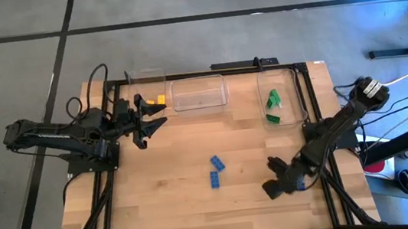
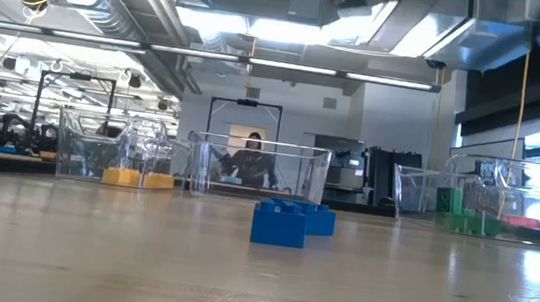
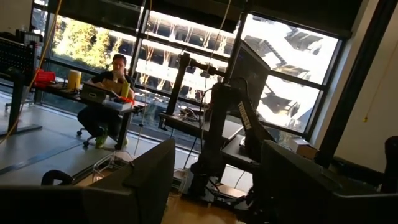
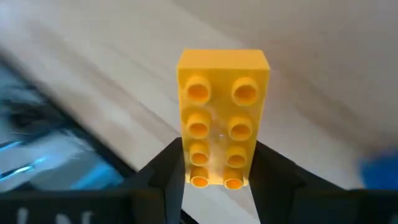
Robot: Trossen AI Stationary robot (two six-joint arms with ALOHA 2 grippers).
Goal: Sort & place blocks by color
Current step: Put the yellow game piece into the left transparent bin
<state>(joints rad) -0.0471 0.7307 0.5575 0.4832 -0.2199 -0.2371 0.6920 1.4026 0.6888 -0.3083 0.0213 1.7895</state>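
A yellow studded block (image 4: 222, 118) sits between the fingers of my right gripper (image 4: 217, 165), which is shut on it over the table's near right part (image 1: 276, 184). Two blue blocks (image 1: 216, 169) lie loose on the wood at mid-table and show close together in the low view (image 2: 290, 221). Yellow blocks (image 1: 158, 100) rest in the far-left clear bin and green blocks (image 1: 273, 108) in the far-right bin. My left gripper (image 1: 143, 122) hovers open beside the far-left bin, and its fingers (image 3: 149, 180) stand wide apart. My right gripper pinches the yellow block by its end nearest the wrist (image 4: 216, 175), one finger (image 4: 168, 171) on each long side. The studded face looks toward the wrist camera and the rest of the block sticks out past the fingertips. Whether it touches the wood cannot be told.
A third clear bin (image 1: 199, 93) stands between the other two along the far edge. Something blue (image 4: 379, 169) shows close beside my right gripper. A black frame borders the table's left, far and right sides. Bare wood lies around the blue blocks.
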